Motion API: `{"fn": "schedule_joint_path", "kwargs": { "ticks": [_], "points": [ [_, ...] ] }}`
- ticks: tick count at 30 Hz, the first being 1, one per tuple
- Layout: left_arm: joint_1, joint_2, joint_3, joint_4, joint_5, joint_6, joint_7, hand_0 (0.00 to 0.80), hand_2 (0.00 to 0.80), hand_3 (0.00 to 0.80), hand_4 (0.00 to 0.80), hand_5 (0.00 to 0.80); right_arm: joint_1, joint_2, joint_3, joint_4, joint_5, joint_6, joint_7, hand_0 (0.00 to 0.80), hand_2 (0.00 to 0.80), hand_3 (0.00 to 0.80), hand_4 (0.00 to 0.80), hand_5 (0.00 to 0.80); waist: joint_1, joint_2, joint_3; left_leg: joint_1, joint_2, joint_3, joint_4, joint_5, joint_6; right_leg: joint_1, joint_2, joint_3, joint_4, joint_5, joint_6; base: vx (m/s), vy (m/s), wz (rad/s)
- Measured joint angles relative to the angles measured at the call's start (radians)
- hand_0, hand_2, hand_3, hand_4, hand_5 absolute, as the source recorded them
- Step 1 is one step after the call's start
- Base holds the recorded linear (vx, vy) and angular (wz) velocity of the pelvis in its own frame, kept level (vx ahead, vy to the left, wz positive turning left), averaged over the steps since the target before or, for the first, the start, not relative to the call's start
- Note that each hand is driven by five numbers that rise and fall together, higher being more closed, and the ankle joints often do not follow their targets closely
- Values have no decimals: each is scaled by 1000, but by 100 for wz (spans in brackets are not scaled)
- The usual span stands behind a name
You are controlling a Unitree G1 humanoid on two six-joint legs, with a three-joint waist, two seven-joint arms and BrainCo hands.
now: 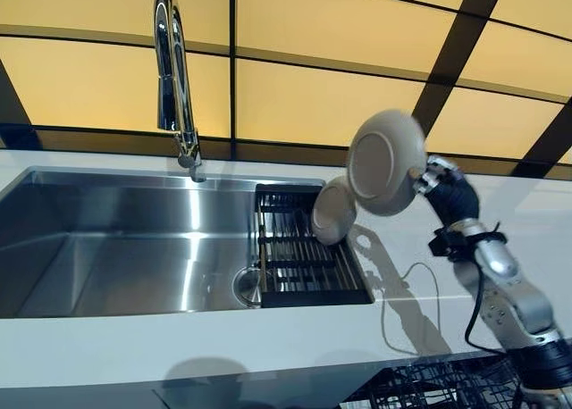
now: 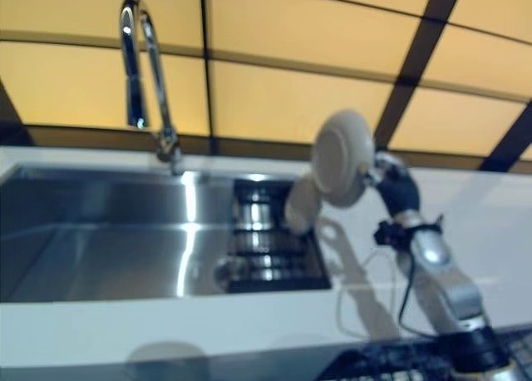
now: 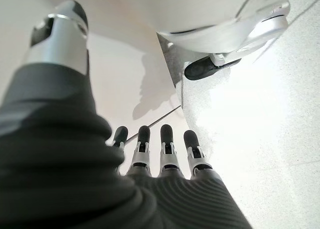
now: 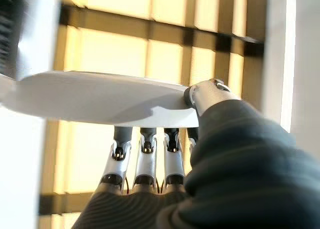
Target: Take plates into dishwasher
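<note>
My right hand (image 1: 447,193) is shut on a pale round plate (image 1: 384,162) and holds it upright in the air, above the counter just right of the sink. In the right wrist view the thumb (image 4: 205,96) presses the plate's rim (image 4: 100,99) with the fingers (image 4: 145,159) under it. A second pale plate (image 1: 333,211) stands on edge in the black dish rack (image 1: 299,266) at the sink's right end. My left hand (image 3: 160,154) shows only in its wrist view, fingers straight, holding nothing.
The steel sink (image 1: 125,248) lies to the left under a tall chrome faucet (image 1: 174,79). The white counter (image 1: 536,221) runs right of the sink. A black wire dishwasher rack (image 1: 438,387) shows below the counter's front edge at the lower right.
</note>
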Motion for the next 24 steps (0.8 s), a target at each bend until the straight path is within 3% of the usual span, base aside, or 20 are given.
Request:
{"fn": "schedule_joint_path", "kwargs": {
  "ticks": [10, 24],
  "points": [
    [-2, 22, -18, 3, -2, 1, -6, 0, 0, 0, 0, 0, -224, -145, -11, 36, 230, -13, -84, 800, 800, 800, 800, 800, -22, -22, -39, -7, 0, 20, 0, 1, 3, -11, 1, 16, -1, 1, -1, -4, 12, -4],
    [2, 23, -48, 16, -23, -7, -6, 0, 0, 0, 0, 0, -300, -260, -15, 83, 223, -110, -194, 800, 800, 800, 800, 800, -25, -12, -70, -14, -1, 28, -1, -2, 2, -28, 0, 27, -1, 2, -1, -13, 33, -3]
  ]
}}
